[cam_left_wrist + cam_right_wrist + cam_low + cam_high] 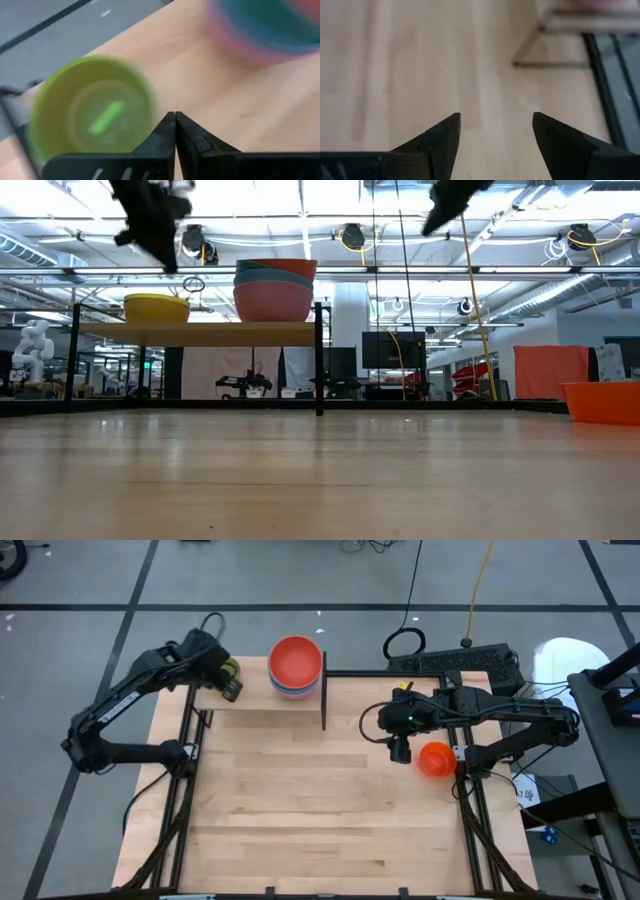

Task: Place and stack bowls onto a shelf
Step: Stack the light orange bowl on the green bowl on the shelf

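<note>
large stack (296, 666) and small bowls (156, 307) on shelf (200, 333); orange bowl (435, 758) pending, 3 o'clock. left gripper (175, 131) closed, empty; right gripper (495, 135) part open.

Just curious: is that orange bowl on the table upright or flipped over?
Upright. The orange bowl rests on the table with its wider rim on top, narrowing toward its base.

Legible text: none in any view.
Labels, brands, numbers: none readable on the bowls (295, 665), the shelf (200, 332) or the arms.
Signs: none readable in the room behind.
</note>
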`<action>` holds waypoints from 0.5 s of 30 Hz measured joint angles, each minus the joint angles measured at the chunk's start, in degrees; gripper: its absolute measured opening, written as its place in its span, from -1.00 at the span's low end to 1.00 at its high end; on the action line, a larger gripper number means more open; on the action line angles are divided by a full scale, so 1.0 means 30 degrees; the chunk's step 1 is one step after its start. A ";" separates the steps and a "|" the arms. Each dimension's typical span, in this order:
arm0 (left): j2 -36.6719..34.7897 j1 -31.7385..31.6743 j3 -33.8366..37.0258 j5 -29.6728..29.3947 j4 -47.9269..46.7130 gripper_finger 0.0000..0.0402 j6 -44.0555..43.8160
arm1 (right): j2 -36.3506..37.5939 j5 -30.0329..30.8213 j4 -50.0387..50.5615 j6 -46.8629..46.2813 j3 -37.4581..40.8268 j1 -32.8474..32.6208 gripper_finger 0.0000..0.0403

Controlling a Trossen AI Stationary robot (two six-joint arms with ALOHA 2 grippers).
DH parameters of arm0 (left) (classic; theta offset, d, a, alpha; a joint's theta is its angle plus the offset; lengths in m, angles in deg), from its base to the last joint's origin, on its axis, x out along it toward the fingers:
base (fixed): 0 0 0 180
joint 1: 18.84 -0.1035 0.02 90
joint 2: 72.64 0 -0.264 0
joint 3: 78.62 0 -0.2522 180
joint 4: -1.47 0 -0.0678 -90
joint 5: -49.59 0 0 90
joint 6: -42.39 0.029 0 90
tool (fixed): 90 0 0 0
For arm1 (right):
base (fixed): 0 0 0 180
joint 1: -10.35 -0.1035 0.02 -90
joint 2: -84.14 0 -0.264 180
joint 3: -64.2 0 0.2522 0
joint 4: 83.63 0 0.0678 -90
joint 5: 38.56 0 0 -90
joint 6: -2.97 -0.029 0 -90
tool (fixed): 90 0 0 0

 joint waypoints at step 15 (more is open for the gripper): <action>-0.4219 0.7478 -0.1667 0.2574 0.0034 -0.97 -0.6220 | 0.0247 0.0080 0.8807 -1.1923 0.2144 0.0015 0.19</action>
